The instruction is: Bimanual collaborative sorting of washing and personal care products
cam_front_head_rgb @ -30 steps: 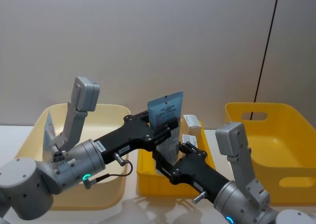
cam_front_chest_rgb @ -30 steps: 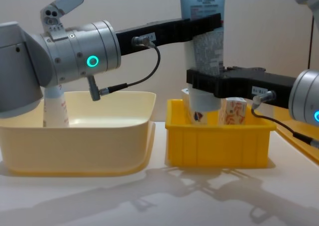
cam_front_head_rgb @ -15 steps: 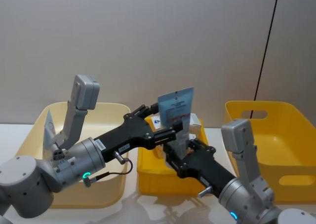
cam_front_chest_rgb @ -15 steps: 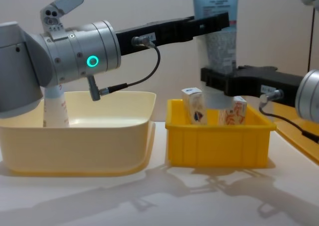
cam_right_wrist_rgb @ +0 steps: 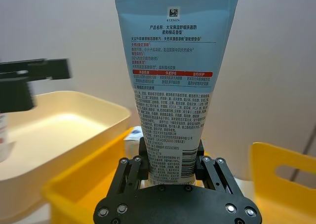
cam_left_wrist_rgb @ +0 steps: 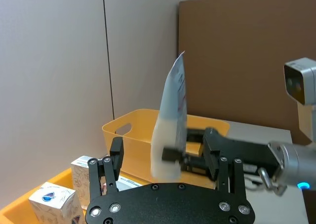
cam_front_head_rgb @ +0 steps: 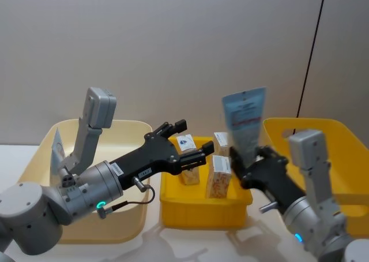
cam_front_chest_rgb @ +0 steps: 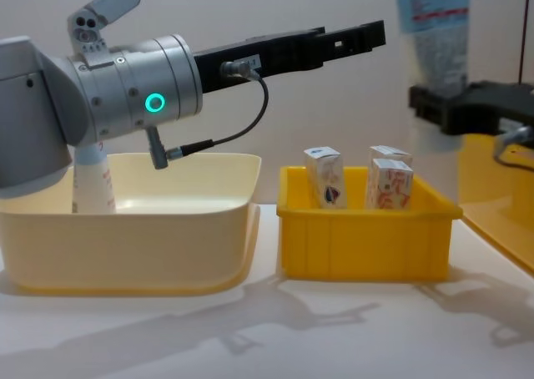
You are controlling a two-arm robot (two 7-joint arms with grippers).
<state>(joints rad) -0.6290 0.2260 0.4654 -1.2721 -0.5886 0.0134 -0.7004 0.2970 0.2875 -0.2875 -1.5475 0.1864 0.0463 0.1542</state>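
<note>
A tall pale-blue tube stands upright, crimped end up, with my right gripper shut on its lower part. It hangs between the small yellow tray and the big yellow bin; the chest view shows the tube high at the right. My left gripper hovers open over the tray with nothing between its fingers. Three small white cartons stand in the tray. A second tube stands in the cream bin on the left.
The cream bin, the small tray and the big yellow bin stand in a row on the white table. A bare wall is close behind. My left arm's grey elbow looms large over the cream bin.
The right gripper has taken the tube from the left gripper above the small tray and carried it off to the right. The left arm has stayed where it was, but its gripper has opened and let go of the tube.
</note>
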